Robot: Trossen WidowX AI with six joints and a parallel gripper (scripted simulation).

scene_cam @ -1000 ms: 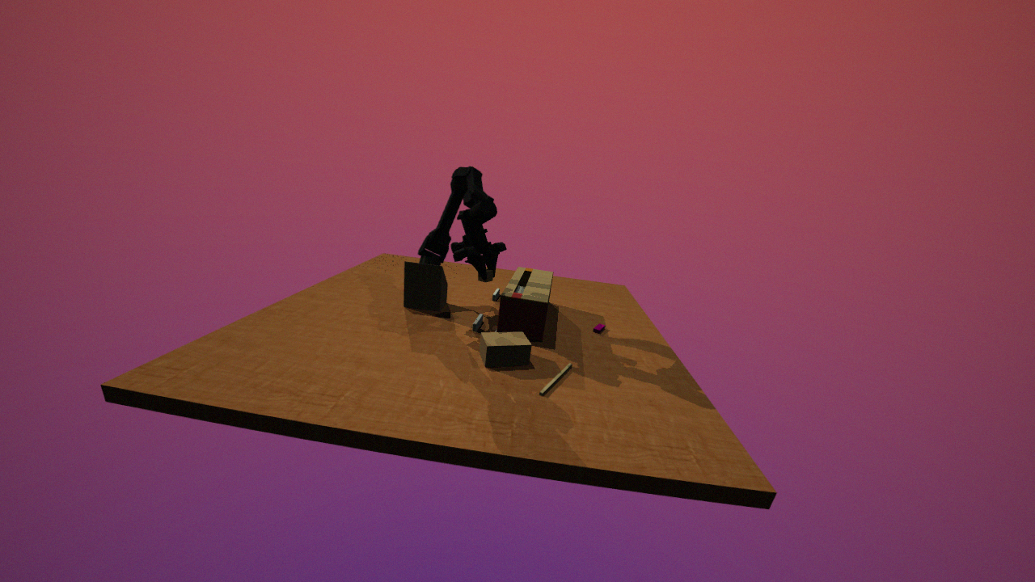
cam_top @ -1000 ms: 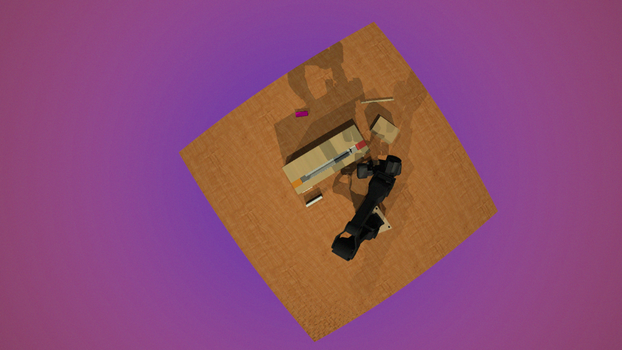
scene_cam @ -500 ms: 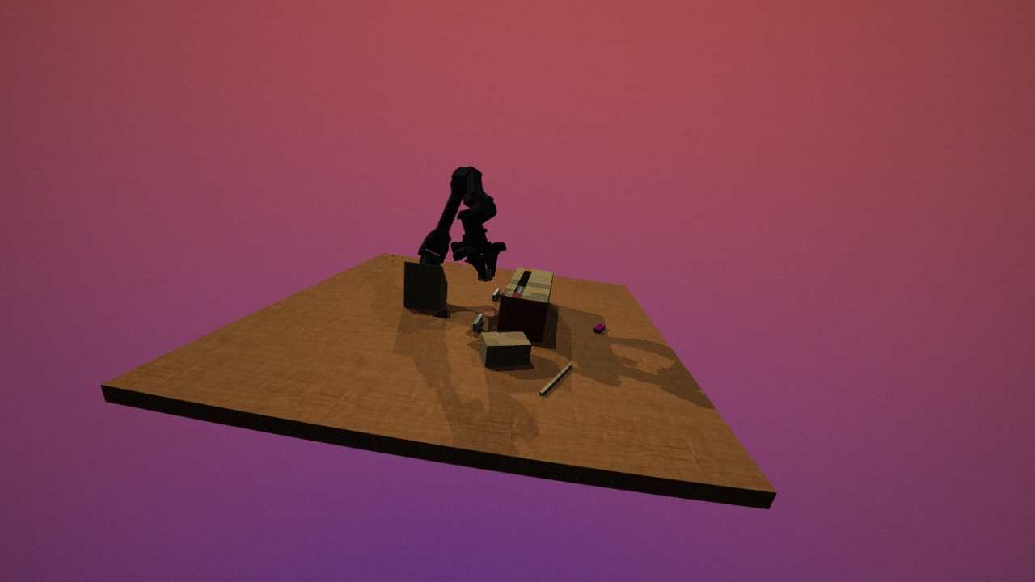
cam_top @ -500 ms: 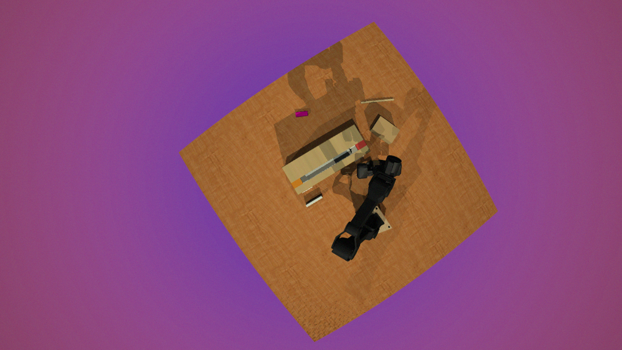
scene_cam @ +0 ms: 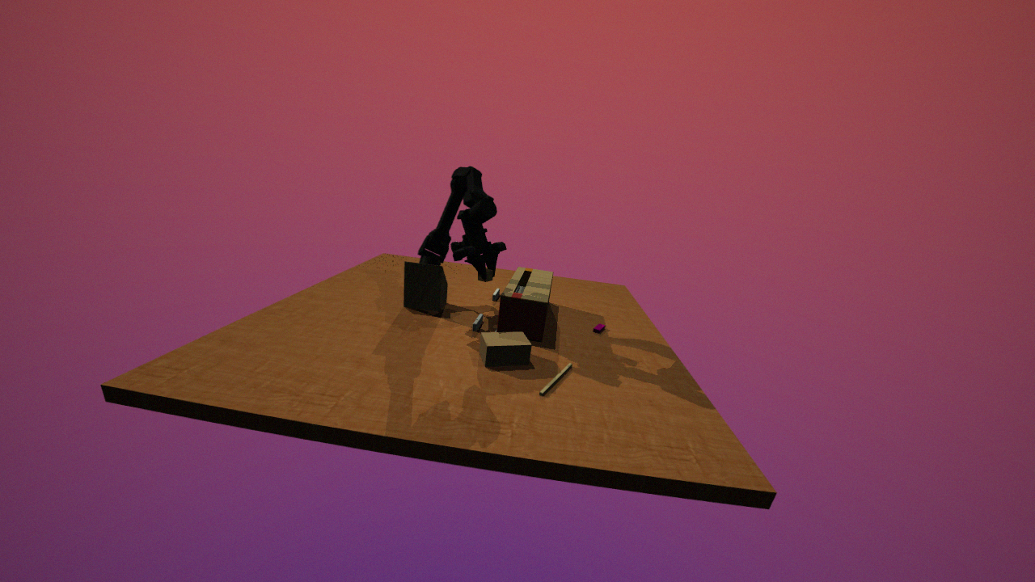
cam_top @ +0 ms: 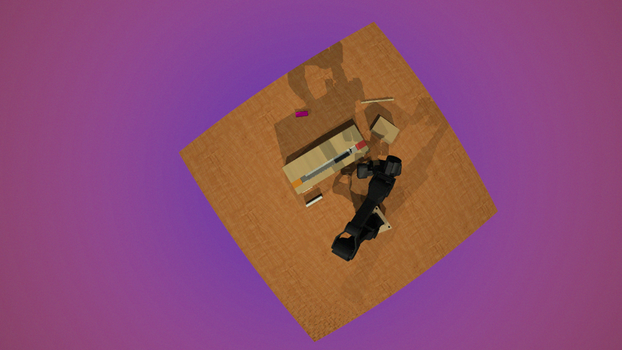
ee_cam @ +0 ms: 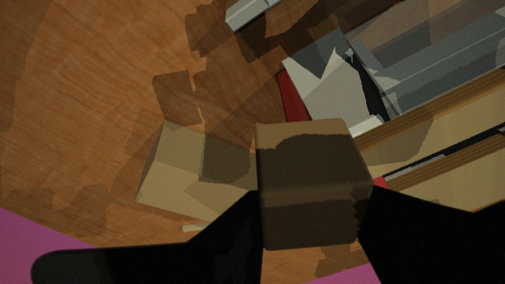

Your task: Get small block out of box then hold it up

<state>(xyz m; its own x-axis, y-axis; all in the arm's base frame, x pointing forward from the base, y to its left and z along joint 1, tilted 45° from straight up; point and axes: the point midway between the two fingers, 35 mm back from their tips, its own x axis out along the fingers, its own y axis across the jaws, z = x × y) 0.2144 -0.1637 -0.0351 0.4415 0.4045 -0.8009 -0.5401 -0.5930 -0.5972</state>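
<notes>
1. Your claw (cam_top: 369, 168) (scene_cam: 486, 274) (ee_cam: 301, 195) is clamped on a small brown block with squared sides (scene_cam: 484, 276) (ee_cam: 308, 158); wrist view has it right of centre, one black finger each side.
2. Block's out of the box and off the wooden table (cam_top: 243, 174) (scene_cam: 289, 347) (ee_cam: 79, 99). Exterior view: you've got it raised near the frame's middle, left of the box.
3. Your long tan box with a clear front (cam_top: 319, 149) (scene_cam: 522, 314) (ee_cam: 414, 189) stands upright, mid-frame from the top; orange patch lower left, red patch upper right.
4. Tan angular block (cam_top: 385, 129) (scene_cam: 505, 351) (ee_cam: 189, 170): on the table, right of the box from the top.
5. Thin pale stick (cam_top: 377, 100) (scene_cam: 555, 380) (ee_cam: 195, 227): above that in top view.
6. Small magenta block (cam_top: 301, 113) (scene_cam: 599, 328): you'll see it lying upper left of the box in top view.
</notes>
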